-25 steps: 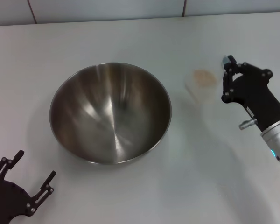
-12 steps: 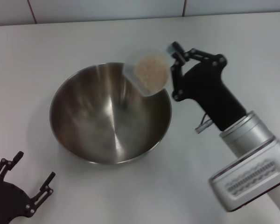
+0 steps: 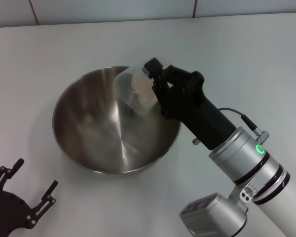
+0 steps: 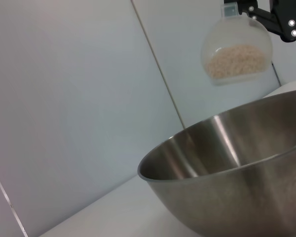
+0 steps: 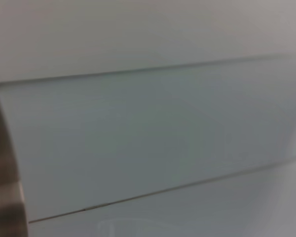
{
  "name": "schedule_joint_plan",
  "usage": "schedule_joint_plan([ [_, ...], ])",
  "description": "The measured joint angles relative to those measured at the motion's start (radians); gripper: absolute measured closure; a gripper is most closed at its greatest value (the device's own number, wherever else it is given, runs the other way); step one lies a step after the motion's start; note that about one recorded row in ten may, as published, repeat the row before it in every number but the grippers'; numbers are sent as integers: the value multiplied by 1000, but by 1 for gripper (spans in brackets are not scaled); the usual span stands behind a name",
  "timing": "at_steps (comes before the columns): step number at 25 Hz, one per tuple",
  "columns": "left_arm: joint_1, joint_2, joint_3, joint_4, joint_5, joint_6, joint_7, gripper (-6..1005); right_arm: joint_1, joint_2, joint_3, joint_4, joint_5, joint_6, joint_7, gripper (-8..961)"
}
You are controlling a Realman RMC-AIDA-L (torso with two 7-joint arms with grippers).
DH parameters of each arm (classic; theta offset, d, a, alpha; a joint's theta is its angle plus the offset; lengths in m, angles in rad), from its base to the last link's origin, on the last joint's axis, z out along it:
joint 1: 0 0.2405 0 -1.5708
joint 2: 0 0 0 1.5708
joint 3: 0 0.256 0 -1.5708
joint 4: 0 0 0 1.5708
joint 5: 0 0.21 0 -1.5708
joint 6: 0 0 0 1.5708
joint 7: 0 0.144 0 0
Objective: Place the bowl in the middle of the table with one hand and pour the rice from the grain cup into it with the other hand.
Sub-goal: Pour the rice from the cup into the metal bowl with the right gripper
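The grain cup, tilted with rice inside, is gripped between the right gripper fingers above the bowl on the desk; tipping should be continued gradually over the bowl's centre, while the left gripper, fingers spread, rests idle.

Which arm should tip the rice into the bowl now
Right. The right gripper already holds the grain cup, tilted over the bowl; the left gripper sits open and empty near the table's front edge.

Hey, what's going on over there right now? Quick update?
Right gripper holds the grain cup tilted over the bowl. Rice in the cup, none seen in the bowl. Left gripper open, parked near the table's front edge. Nothing in the way.
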Motion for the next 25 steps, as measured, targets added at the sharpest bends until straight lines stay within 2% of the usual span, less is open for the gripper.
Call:
schedule_joint_plan([
  [12, 3, 2, 0, 1, 0, -1, 1, 189, 6, 0, -8, 27, -64, 90, -572, 928],
  [18, 1, 1, 1, 2, 0, -1, 1, 189, 5, 0, -14, 45, -77, 96, -799, 926],
  [25, 2, 7, -1, 10, 0, -4, 1, 189, 9, 0, -13, 67, -124, 165, -1062, 924],
])
